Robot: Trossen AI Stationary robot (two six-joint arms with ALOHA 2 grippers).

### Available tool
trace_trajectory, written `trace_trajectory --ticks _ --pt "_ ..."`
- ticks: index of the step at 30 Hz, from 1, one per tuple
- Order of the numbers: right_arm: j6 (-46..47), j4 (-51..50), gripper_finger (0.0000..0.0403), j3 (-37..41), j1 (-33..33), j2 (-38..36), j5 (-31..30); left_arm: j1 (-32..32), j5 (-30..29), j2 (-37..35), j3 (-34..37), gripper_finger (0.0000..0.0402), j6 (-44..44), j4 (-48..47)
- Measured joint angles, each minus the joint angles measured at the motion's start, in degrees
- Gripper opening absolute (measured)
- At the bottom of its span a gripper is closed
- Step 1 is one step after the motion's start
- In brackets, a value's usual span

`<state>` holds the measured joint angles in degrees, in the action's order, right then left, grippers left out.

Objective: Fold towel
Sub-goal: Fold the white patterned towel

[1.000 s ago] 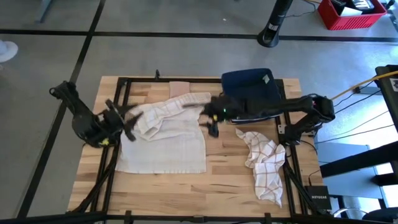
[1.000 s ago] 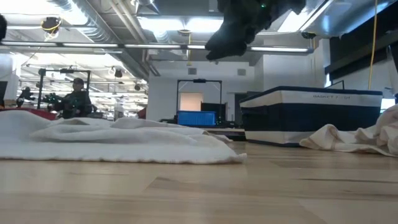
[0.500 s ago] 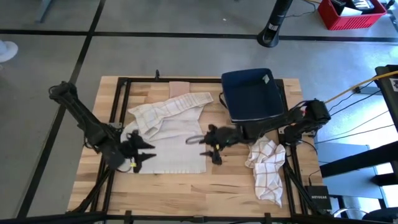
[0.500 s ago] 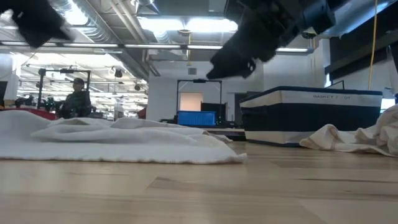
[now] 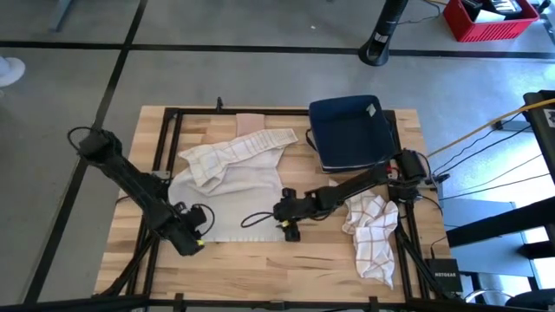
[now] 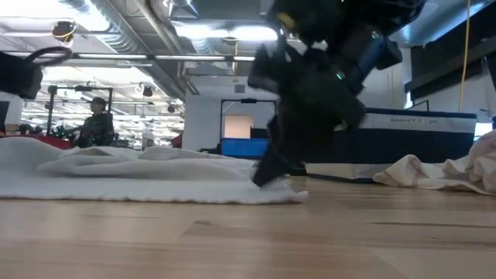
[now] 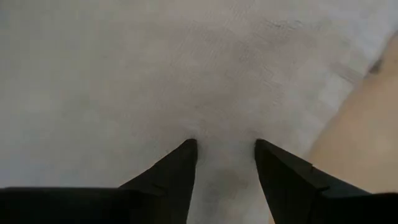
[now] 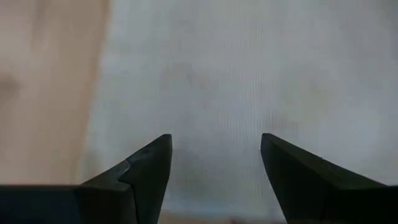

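Both arms have dropped from mid-table down to the towel's (image 5: 234, 186) near edge since a second ago. White towel, one, sits left of centre, far end crumpled. Navy basket (image 5: 349, 130) at 1 o'clock; can't see its contents. Checked cloth (image 5: 371, 234) at 4. Left gripper (image 5: 195, 227) and right gripper (image 5: 289, 221) both spread open, gripping nothing.

Dark jointed arms, black tapered fingers (image 8: 149, 168)

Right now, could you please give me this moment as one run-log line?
step: reach for near edge | white towel: partly folded | left gripper: open, near-left corner | right gripper: open, near-right corner
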<state>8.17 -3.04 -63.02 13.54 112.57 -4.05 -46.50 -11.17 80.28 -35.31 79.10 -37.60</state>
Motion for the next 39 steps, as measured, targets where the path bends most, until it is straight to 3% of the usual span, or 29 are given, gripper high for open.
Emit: trace_trajectory --ticks 3,6,13,16,20,22,26,30,34,36,39 --pt "0.47 -5.48 0.0248 -0.18 0.60 -0.21 2.03 0.04 0.38 3.04 -0.18 0.0154 0.45 5.00" --pt "0.66 -10.87 0.0248 -0.31 2.67 -0.45 3.65 0.06 1.01 4.42 -0.11 0.0149 -0.07 16.21" --pt "4.93 -16.18 0.0248 -0.24 12.54 -0.49 4.62 -1.21 0.72 9.25 0.11 0.0136 -4.10 37.78" --pt "4.90 -17.78 0.0248 -0.31 16.59 -1.09 5.01 -1.61 4.43 12.10 -1.56 0.0129 -4.31 41.18" --pt "3.57 -26.29 0.0248 -1.79 18.10 -4.63 1.98 0.15 8.01 11.11 -4.62 0.0119 -6.12 39.26" --pt "0.49 -32.05 0.0248 -2.60 17.31 -7.23 -2.88 1.64 7.84 8.25 -6.77 0.0112 -9.69 37.05" --pt "-5.59 -32.92 0.0248 -4.09 13.93 -12.68 -11.63 5.49 4.18 1.75 -10.31 0.0096 -17.29 26.52" --pt "-7.00 -27.10 0.0248 -3.93 8.90 -13.83 -11.31 9.33 -7.90 -4.57 -11.97 0.0082 -25.98 20.61" --pt "-6.06 -15.84 0.0248 -1.49 5.35 -12.78 -8.87 12.98 -21.88 -6.15 -11.89 0.0078 -30.03 14.91" --pt "-5.21 -10.55 0.0248 0.71 4.47 -11.12 -7.94 15.51 -23.47 -6.12 -11.89 0.0084 -29.82 11.33" --pt "-3.85 -5.08 0.0248 2.88 3.53 -9.47 -8.40 20.21 -21.28 -5.27 -11.86 0.0113 -27.04 5.67"
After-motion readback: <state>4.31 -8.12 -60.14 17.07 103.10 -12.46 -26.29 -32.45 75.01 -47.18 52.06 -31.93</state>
